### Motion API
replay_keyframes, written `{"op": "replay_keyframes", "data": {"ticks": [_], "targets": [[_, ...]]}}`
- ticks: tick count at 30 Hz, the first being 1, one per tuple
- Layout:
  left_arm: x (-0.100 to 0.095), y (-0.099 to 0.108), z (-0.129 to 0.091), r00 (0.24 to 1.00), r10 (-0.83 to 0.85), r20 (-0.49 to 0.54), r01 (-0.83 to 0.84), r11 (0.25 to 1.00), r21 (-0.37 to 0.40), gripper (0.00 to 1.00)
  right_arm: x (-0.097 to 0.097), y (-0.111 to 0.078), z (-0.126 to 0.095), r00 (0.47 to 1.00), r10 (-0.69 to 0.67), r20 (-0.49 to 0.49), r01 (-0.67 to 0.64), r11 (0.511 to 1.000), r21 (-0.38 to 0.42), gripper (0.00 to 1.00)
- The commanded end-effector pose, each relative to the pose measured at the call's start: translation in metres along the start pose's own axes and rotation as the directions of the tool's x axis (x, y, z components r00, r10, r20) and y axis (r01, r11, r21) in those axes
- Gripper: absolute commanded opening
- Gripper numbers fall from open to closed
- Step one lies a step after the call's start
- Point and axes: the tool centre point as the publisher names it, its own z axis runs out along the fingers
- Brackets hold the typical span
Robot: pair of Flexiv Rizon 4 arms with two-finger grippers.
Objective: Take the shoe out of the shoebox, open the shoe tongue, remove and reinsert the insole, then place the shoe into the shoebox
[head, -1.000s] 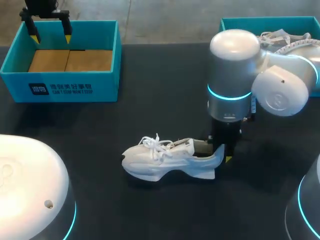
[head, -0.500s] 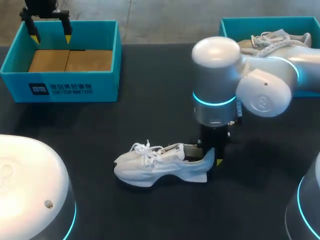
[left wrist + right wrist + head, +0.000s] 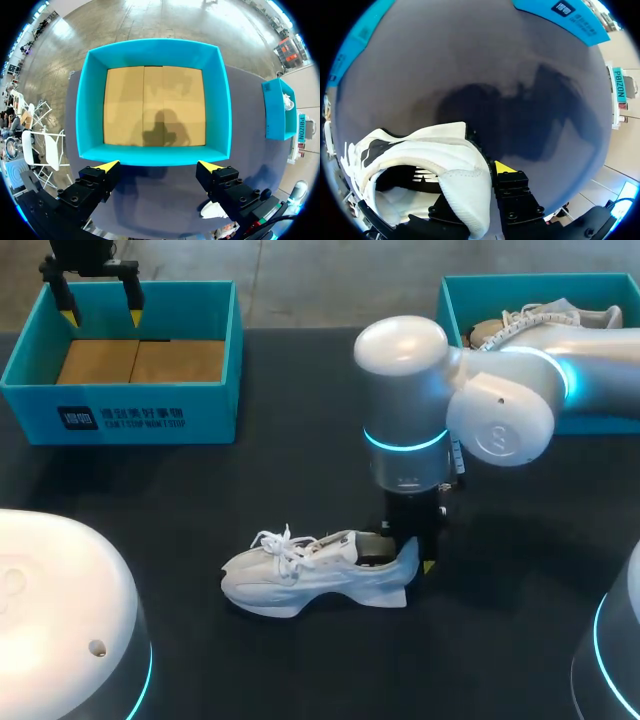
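Note:
A white laced shoe lies on its sole line at the table's middle, toe to the left. My right gripper comes down at its heel and is shut on the heel wall. In the right wrist view one yellow tip shows outside the shoe and the other finger is hidden inside it, so the right gripper straddles the heel. My left gripper hangs open over the far rim of the empty teal shoebox. From the left wrist view, the left gripper is above the shoebox, holding nothing.
A second teal box at the back right holds another white shoe. The big joints of my right arm hang over the table's middle. Dark bare tabletop lies between the boxes and the shoe.
My right arm has moved left and slightly toward the front, taking the shoe with it by the heel. The left arm has kept still.

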Motion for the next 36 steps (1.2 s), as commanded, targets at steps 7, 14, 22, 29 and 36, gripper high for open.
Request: {"op": "replay_keyframes", "data": {"ticks": [7, 14, 22, 29, 36], "targets": [[0.000, 0.000, 0.000, 1.000, 0.000, 0.000, 0.000, 1.000, 0.000, 1.00, 0.006, -0.001, 0.012, 0.999, 0.042, 0.016, -0.042, 0.999, 0.005, 0.00], [0.000, 0.000, 0.000, 1.000, 0.000, 0.000, 0.000, 1.000, 0.000, 1.00, 0.009, -0.001, 0.011, 0.998, 0.053, 0.014, -0.053, 0.999, 0.004, 0.00], [0.000, 0.000, 0.000, 1.000, 0.000, 0.000, 0.000, 1.000, 0.000, 1.00, 0.010, -0.001, 0.008, 0.999, 0.048, -0.002, -0.048, 0.999, 0.007, 0.47], [0.000, 0.000, 0.000, 1.000, 0.000, 0.000, 0.000, 1.000, 0.000, 1.00, 0.012, -0.002, 0.000, 0.999, 0.045, -0.017, -0.045, 0.999, 0.001, 0.99], [0.000, 0.000, 0.000, 1.000, 0.000, 0.000, 0.000, 1.000, 0.000, 1.00, 0.014, -0.005, -0.012, 0.998, 0.036, -0.057, -0.036, 0.999, 0.002, 1.00]]}}
